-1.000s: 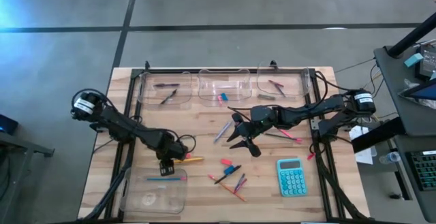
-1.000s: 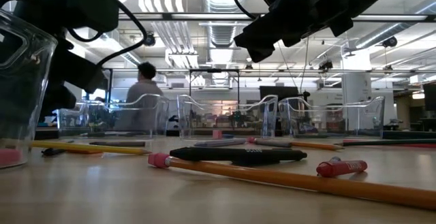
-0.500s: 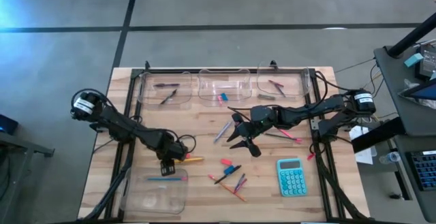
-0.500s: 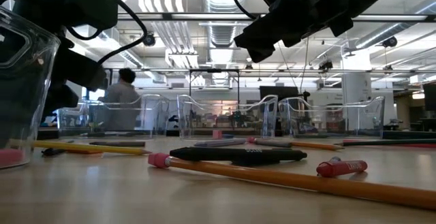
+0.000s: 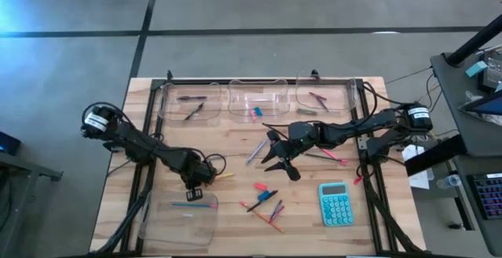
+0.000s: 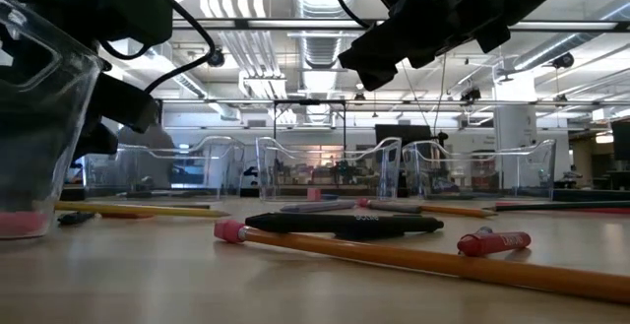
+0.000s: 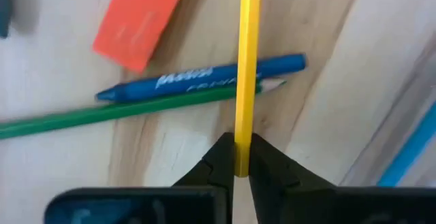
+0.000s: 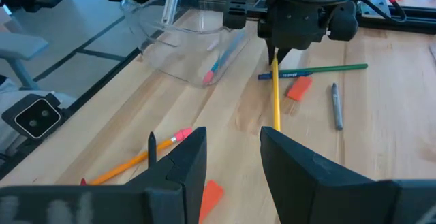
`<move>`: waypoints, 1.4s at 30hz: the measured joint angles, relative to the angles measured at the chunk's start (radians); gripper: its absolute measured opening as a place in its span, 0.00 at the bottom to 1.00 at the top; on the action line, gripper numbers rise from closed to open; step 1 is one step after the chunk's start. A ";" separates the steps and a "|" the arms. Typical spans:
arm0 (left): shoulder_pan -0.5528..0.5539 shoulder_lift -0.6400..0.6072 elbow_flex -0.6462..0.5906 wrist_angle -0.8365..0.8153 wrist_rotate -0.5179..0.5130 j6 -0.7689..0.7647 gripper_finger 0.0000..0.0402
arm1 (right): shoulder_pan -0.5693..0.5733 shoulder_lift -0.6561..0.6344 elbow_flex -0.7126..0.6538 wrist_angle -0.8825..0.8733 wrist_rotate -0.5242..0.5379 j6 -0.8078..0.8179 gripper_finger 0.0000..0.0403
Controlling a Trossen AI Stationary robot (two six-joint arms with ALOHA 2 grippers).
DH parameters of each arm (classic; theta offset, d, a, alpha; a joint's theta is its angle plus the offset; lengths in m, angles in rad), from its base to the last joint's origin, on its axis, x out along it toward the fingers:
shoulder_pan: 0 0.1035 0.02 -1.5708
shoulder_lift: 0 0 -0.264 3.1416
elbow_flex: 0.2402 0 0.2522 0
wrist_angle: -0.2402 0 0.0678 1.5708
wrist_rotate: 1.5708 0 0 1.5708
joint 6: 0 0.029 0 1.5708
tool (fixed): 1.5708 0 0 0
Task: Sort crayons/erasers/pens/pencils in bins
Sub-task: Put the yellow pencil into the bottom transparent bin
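As gripped by left end effector (image 7: 236, 157), yellow pencil (image 7: 246, 60), long, thin.

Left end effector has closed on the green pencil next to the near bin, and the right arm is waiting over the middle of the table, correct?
Not quite: the left end effector has closed on the yellow pencil, not the green pencil, which lies flat under it beside the blue crayon. The left wrist view shows this. The rest holds: right end effector waits mid-table.

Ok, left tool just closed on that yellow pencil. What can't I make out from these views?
- Yellow pencil: its far end is cut off by the left wrist view's edge.
- Left tool: in the high view it covers its own grip point.
- Near bin: in the low view only a blurred wall shows, contents unclear.
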 joint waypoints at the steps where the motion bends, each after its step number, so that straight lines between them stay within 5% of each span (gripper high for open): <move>1: 0.000 -0.005 0.000 0.007 0.002 0.000 0.03 | 0.000 0.000 0.000 0.000 0.000 0.000 0.32; 14: 0.000 -0.018 0.063 -0.030 0.010 0.008 0.02 | 0.000 0.000 0.000 -0.001 0.000 0.000 0.32; 29: -0.001 -0.166 0.310 -0.445 -0.030 0.002 0.02 | 0.000 0.000 0.000 0.000 0.000 0.001 0.32; 42: -0.162 -0.207 0.398 -0.470 0.137 -0.153 0.02 | 0.000 0.000 0.000 -0.014 0.000 -0.007 0.32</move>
